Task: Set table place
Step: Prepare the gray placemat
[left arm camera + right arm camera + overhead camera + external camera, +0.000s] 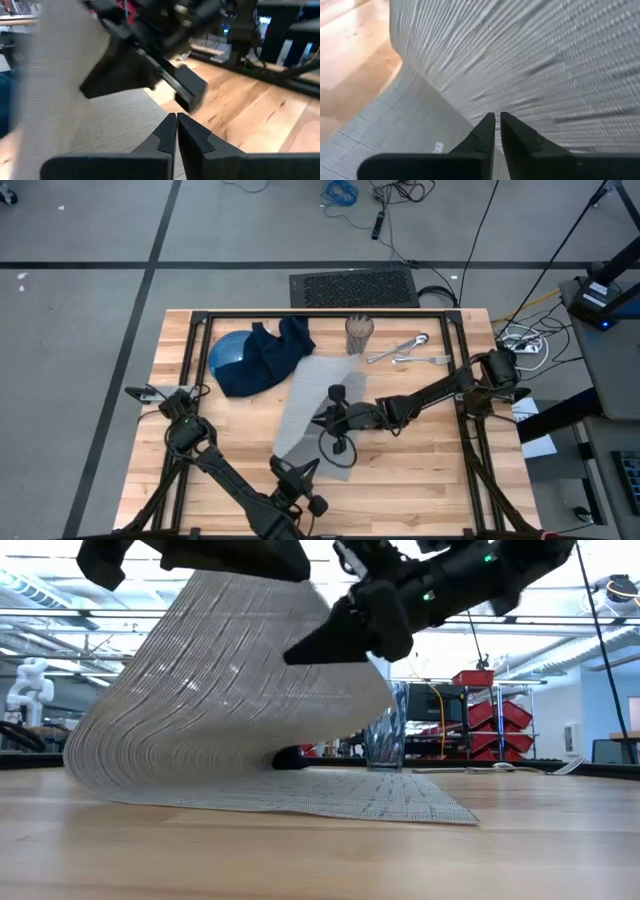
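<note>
The grey placemat (pixel 305 395) lies in the middle of the wooden table (pixel 420 470). One side of it is raised and curls over the part that stays flat (pixel 380 802). My right gripper (pixel 330 418) reaches in from the table's right and is shut at the raised sheet (pixel 220 690). My left gripper (pixel 176 120) is shut with nothing between its fingers. It hovers near the table's front edge (pixel 300 472), pointing at the right gripper. A blue plate (pixel 225 358) at the far left has a navy napkin (pixel 272 348) draped over it. My right gripper pinches the raised sheet's free edge (pixel 479 116) between its two fingertips; how far back the cloth reaches is hidden. The fingers come nearly level, slanting a little down, from the table's right. The held side arches up in a slack curl (pixel 110 730); the rest lies on the table.
A clear glass (pixel 359 332) stands at the far edge behind the placemat. Cutlery (pixel 405 350) lies to its right. Bare wood shows to the right of the mat (pixel 430 430) and along the front left (pixel 200 470).
</note>
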Motion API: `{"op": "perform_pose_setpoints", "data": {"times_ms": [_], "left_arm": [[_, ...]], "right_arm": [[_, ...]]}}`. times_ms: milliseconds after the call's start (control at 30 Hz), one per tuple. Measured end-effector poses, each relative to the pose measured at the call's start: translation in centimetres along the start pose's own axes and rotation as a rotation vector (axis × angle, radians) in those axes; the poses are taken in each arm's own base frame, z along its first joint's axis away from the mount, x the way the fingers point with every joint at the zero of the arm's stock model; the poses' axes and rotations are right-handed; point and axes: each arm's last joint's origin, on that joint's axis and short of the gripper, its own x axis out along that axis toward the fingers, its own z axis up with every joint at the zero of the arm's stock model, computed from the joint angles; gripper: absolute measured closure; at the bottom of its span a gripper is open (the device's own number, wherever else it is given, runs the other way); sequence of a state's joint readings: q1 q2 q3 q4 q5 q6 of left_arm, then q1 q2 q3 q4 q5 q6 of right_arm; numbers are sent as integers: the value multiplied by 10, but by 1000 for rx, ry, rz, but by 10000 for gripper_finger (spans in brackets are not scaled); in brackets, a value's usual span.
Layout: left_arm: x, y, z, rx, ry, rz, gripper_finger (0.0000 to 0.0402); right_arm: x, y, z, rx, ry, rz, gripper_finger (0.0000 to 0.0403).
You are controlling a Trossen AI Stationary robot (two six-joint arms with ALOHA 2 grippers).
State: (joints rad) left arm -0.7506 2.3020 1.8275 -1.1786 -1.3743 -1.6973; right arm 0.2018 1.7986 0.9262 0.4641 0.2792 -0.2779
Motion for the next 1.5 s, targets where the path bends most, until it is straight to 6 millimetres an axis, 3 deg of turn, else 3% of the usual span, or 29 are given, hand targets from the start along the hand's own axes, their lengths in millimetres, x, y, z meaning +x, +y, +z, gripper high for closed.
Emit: {"op": "perform_pose_setpoints", "data": {"times_ms": [233,400,767,1200,1500], "left_arm": [[-1,0,-1,86,39,2,401],[0,5,-3,165,144,24,401],[37,19,-3,291,336,176,401],[105,57,2,433,393,449,401],[113,82,-21,577,422,511,401]], "right_arm": [[15,-17,-1,23,-14,48,387],[19,-25,13,5,-73,53,387],[24,-50,44,36,-237,182,387],[25,-43,39,33,-191,287,387],[24,-32,32,24,-79,296,387]]}}
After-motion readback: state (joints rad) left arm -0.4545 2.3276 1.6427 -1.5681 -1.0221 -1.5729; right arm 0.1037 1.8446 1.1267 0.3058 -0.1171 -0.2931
